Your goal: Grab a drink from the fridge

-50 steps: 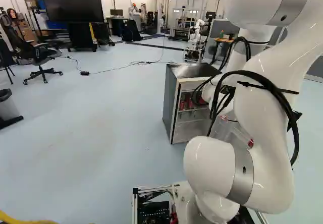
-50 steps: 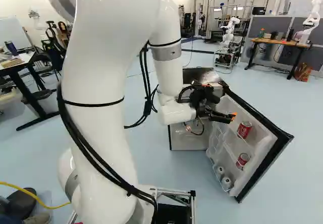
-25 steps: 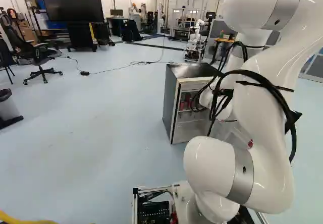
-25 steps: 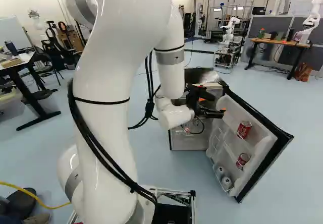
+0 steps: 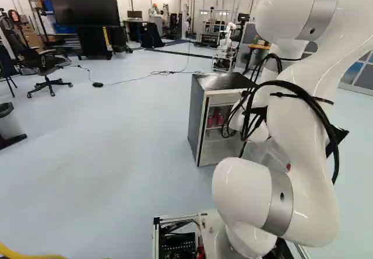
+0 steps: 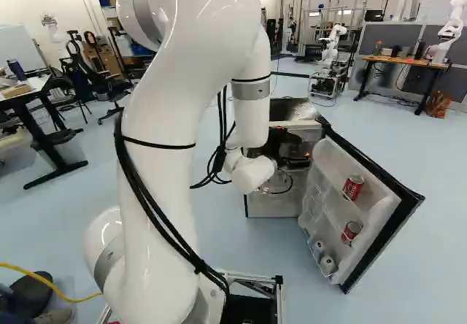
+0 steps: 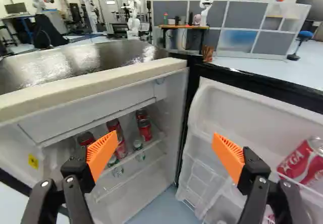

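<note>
The gripper (image 6: 298, 151) is in front of the fridge opening in the right base view. In the wrist view the gripper (image 7: 165, 156) stands open, nothing between its orange pads, with the hinge side of the fridge beyond. The fridge (image 5: 198, 116) has its door (image 6: 365, 193) swung open. Inside, red cans (image 7: 145, 129) stand on a shelf beyond one finger, some partly hidden by it. Small bottles stand near them. A red can (image 7: 303, 164) lies tilted in the door rack beside the other finger. Two red cans (image 6: 353, 187) show in the door in the right base view.
The fridge's top (image 7: 75, 62) and front edge lie close ahead of the gripper. The open door's dark edge (image 6: 398, 225) juts out to the right in the right base view. Another robot (image 6: 332, 47) and a desk (image 6: 405, 62) stand far behind.
The arm has swung leftward in the left base view and rightward in the right base view, carrying the open gripper from beside the door to the front of the fridge's interior. The base, fridge and door have stayed put.
</note>
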You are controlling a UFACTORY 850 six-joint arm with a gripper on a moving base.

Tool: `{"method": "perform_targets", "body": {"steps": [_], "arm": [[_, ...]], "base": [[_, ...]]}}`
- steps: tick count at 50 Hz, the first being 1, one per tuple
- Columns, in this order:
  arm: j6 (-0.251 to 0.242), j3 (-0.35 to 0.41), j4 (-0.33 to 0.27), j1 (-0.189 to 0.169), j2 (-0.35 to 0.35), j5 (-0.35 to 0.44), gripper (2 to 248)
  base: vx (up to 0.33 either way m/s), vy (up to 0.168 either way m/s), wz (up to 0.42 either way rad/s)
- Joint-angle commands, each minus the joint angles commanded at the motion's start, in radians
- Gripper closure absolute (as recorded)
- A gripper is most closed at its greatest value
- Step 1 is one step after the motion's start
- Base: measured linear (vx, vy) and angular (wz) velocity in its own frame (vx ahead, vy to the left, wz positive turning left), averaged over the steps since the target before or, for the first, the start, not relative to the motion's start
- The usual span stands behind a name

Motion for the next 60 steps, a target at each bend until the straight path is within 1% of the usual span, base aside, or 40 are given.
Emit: {"method": "perform_targets", "body": {"steps": [21,30,39,60], "arm": [[0.000,-0.032,-0.219,0.003,-0.072,0.000,3],[0.000,-0.057,-0.300,0.008,-0.110,0.000,3],[0.000,-0.084,-0.323,0.012,-0.148,0.000,3],[0.000,-0.156,-0.326,0.021,-0.242,0.000,3]], "base": [[0.000,0.000,0.000],[0.000,0.000,0.000],[0.000,0.000,0.000],[0.000,0.000,0.000]]}}
